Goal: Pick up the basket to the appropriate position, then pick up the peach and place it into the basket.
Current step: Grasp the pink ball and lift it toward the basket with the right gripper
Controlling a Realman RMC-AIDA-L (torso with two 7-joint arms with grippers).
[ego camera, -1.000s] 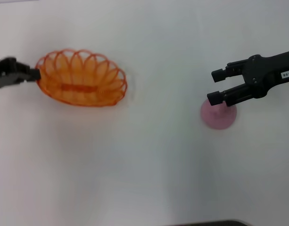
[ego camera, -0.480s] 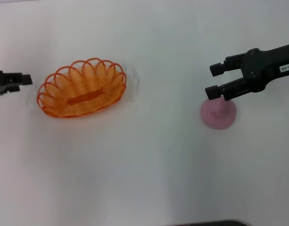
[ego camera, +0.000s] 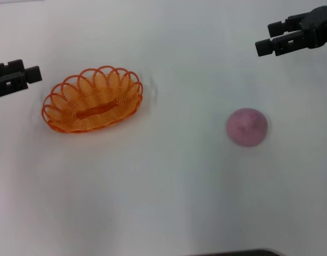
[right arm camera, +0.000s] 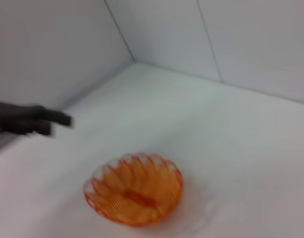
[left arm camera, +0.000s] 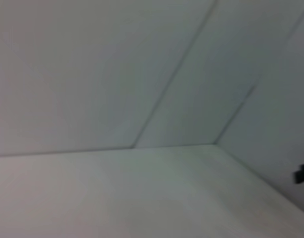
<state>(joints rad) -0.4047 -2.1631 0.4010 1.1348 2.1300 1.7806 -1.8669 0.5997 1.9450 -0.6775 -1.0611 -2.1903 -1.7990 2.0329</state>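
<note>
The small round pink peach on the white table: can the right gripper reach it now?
Probably yes. The small round pink peach lies alone on the white table, and the open right gripper hangs apart above it.

no readable text, label, brand, number or sign anywhere in views.

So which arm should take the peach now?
Right, probably. The peach lies on the robot's right side, with the open right gripper beyond it. The left gripper sits past the basket, much farther off.
</note>
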